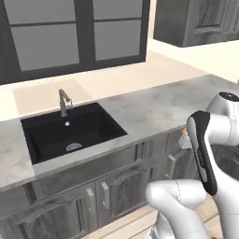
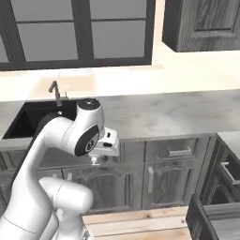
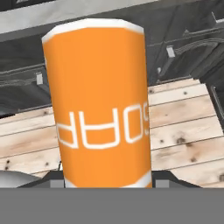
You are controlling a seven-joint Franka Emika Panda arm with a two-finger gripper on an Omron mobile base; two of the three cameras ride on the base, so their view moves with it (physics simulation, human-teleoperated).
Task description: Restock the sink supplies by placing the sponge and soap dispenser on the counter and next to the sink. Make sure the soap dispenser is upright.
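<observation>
Just ahead of the gripper (image 3: 105, 183), the orange soap dispenser (image 3: 100, 100) filled the way between its fingers. Beyond it stood closed cabinet doors (image 3: 188, 48); above them, bare counter (image 1: 158, 109) lay beside the sink (image 1: 70, 133).

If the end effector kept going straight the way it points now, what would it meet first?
Beyond the orange soap dispenser that the end effector is shut on, probably the wooden floor or the dark cabinet fronts above it; depth is unclear.
</observation>
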